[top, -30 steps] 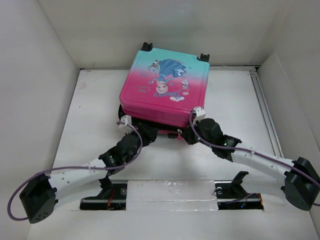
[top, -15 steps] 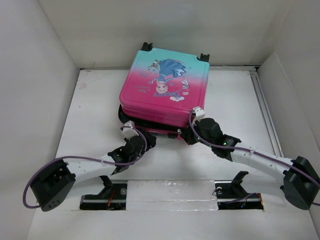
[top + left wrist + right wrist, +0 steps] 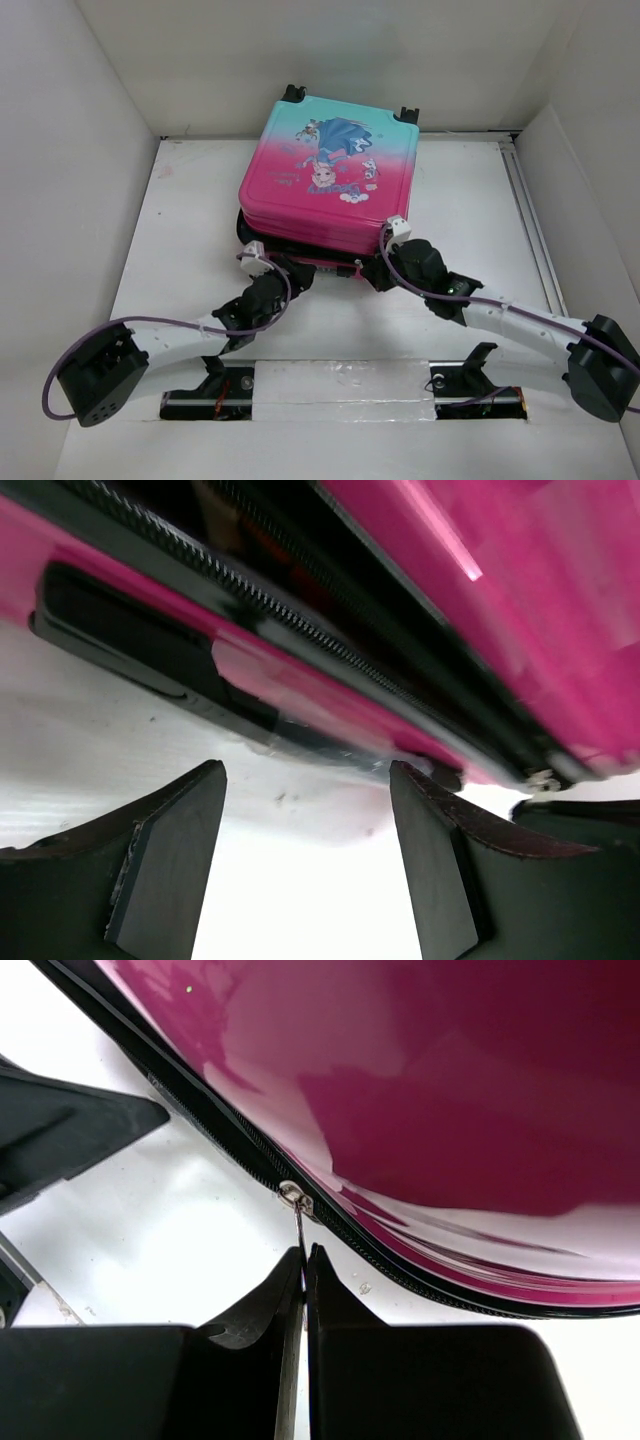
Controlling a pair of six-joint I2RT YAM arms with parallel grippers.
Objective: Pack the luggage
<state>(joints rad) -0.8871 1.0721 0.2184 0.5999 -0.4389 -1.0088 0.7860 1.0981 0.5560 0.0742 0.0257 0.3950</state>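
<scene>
The luggage blocks the middle of the tabletop, the left tool and right tool crowd its near edge, and both flanks lie open.

a white table carries one thing, the luggage. it lies flat toward the back, about centred, pink end nearest the arms and teal end toward the far wall. a metal rail runs along the table's right side. a taped strip lies on the near edge.

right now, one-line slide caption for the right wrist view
Right gripper pinched shut on the thin zipper pull at the edge of the pink luggage.
</scene>
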